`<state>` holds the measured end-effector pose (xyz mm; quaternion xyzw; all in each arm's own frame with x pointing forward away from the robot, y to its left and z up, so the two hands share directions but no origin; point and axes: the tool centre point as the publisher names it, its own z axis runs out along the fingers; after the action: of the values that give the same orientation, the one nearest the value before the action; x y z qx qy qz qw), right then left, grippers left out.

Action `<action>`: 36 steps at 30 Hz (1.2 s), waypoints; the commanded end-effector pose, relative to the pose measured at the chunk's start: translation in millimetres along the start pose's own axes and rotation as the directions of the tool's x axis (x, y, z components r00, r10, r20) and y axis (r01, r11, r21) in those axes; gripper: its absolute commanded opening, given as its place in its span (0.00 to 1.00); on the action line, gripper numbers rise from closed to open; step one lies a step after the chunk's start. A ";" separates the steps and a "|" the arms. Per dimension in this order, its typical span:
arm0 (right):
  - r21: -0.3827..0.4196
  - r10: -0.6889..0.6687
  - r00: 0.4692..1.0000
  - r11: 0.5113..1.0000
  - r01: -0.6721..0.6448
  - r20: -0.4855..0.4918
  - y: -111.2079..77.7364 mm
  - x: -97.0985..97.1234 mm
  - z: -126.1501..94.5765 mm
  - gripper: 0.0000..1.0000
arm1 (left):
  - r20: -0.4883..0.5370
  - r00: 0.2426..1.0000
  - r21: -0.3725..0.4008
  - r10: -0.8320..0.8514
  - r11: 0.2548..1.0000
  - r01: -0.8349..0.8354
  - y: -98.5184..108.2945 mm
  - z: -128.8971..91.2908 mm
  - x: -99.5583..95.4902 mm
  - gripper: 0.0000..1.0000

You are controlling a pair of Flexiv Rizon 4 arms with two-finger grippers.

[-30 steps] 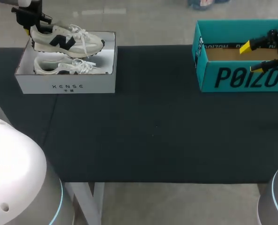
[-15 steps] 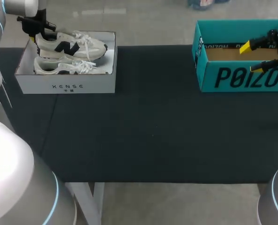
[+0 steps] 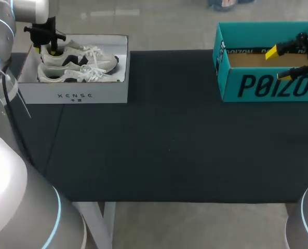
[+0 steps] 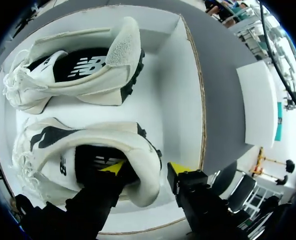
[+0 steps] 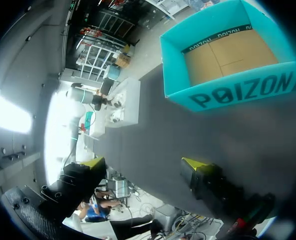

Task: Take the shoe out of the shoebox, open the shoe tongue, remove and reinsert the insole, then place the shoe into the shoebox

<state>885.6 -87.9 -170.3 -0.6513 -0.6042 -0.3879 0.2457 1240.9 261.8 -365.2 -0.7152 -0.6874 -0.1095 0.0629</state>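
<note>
Two white sneakers with black side marks lie in the white shoebox [image 3: 73,95] at the table's far left. My left gripper [image 3: 51,51] is at the heel of the far shoe [image 3: 83,56]. In the left wrist view my left gripper [image 4: 143,167] straddles the heel of that shoe [image 4: 53,150], one yellow tip inside the collar, the other outside and apart from it; the jaws are open. The other shoe [image 4: 83,70] lies beside it, inside the box wall [image 4: 187,90]. My right gripper [image 3: 278,63] hangs open over the table in front of the teal box [image 3: 268,85], nothing between its fingers.
The teal box [image 5: 237,90] at the far right is open-topped with a bare cardboard floor; my right gripper [image 5: 145,164] is above the black table cover [image 3: 169,140] in front of it. The white shoebox stands near the table's far left edge.
My left gripper has carried the far shoe down from above the white shoebox until it lies in the box beside the other shoe, and its fingers have spread off the heel. The right arm has not moved.
</note>
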 end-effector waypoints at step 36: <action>0.000 0.000 1.000 1.000 0.000 0.003 -0.2 -0.1 0.2 1.00 | 0.066 0.993 -0.021 -0.099 0.995 0.100 -63.3 -105.6 -7.0 1.00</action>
<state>885.5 -87.9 -170.3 -0.6513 -0.6042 -0.3879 0.2457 1182.4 232.5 -269.4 -0.6823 -0.7257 -0.0710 0.0515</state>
